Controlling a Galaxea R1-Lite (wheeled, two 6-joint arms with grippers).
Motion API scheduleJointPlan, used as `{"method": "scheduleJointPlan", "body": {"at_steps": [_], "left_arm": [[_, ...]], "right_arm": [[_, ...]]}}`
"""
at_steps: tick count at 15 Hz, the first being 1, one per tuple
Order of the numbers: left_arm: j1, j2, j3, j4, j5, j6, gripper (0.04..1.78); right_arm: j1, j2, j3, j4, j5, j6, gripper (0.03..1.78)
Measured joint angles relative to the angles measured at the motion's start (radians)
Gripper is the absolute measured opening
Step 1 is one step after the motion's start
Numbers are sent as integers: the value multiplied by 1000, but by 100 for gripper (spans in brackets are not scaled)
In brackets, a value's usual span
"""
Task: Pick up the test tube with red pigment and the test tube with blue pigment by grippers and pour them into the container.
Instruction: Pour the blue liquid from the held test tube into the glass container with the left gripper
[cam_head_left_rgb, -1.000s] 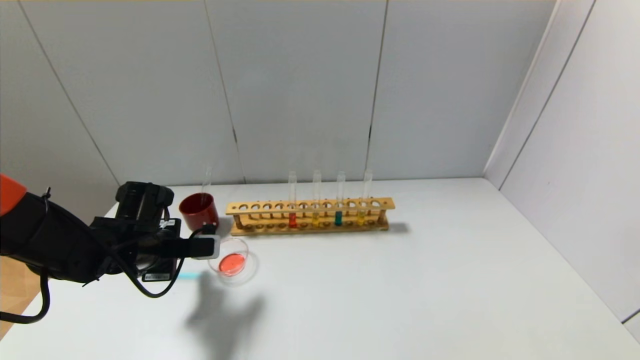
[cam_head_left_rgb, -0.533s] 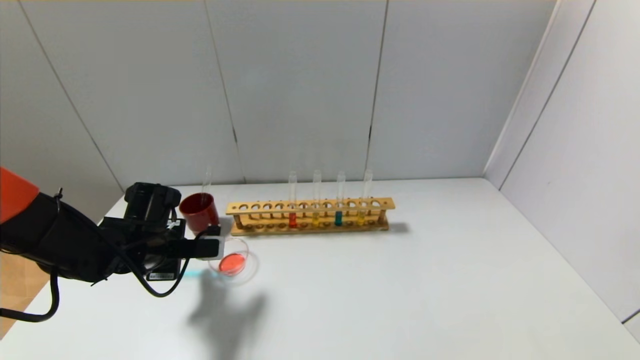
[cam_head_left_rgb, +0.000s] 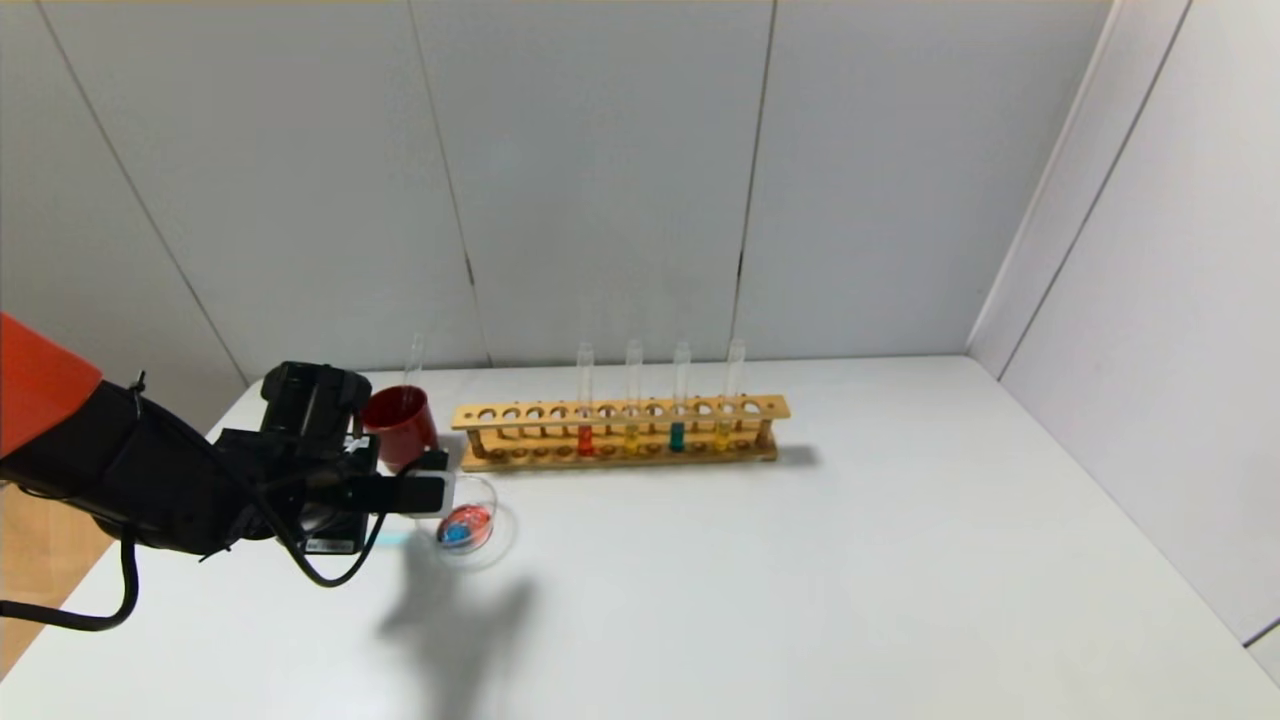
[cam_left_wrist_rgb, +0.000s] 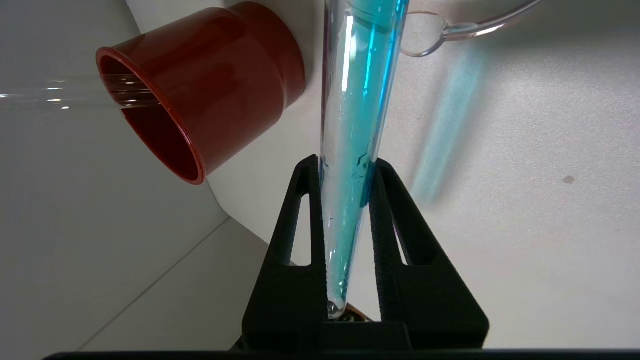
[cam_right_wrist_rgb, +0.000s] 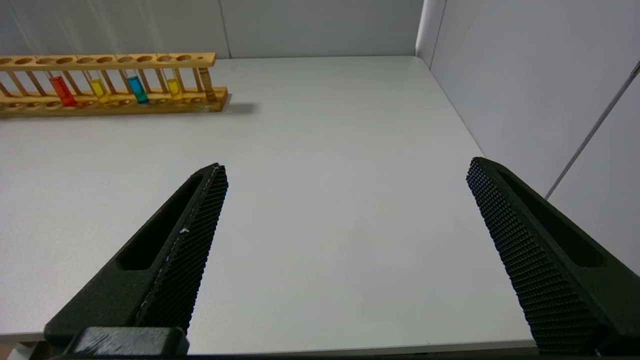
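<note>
My left gripper (cam_head_left_rgb: 425, 494) hovers at the left of the table, shut on the test tube with blue pigment (cam_left_wrist_rgb: 357, 100). The tube lies nearly level, its mouth over the container (cam_head_left_rgb: 503, 533), a low glass dish with a pouring lip (cam_left_wrist_rgb: 450, 32). Teal liquid spreads along the tube's length between the jaws (cam_left_wrist_rgb: 345, 162). Inside the dish, red liquid holds a blue blot (cam_head_left_rgb: 455, 533). A test tube with red pigment (cam_head_left_rgb: 585, 438) and another with blue (cam_head_left_rgb: 677, 435) stand in the wooden rack (cam_head_left_rgb: 620, 410). My right gripper (cam_right_wrist_rgb: 346, 165) hangs open above bare table, outside the head view.
A dark red cup (cam_head_left_rgb: 400, 425) with an empty glass tube (cam_head_left_rgb: 412, 365) leaning in it stands just behind the left gripper, close to the rack's left end. Two yellow-liquid tubes (cam_head_left_rgb: 631, 438) also sit in the rack. Grey walls close the back and right.
My left arm has shifted a little right toward the dish. Blue liquid now shows in the red liquid in the dish, where there was only red before.
</note>
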Motion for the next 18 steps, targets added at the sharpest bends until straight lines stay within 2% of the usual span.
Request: {"method": "scheduleJointPlan", "body": {"at_steps": [18], "left_arm": [[-48,11,-13,7,91,78,32]], "right_arm": [[0,0,0,0,0,0,175]]}}
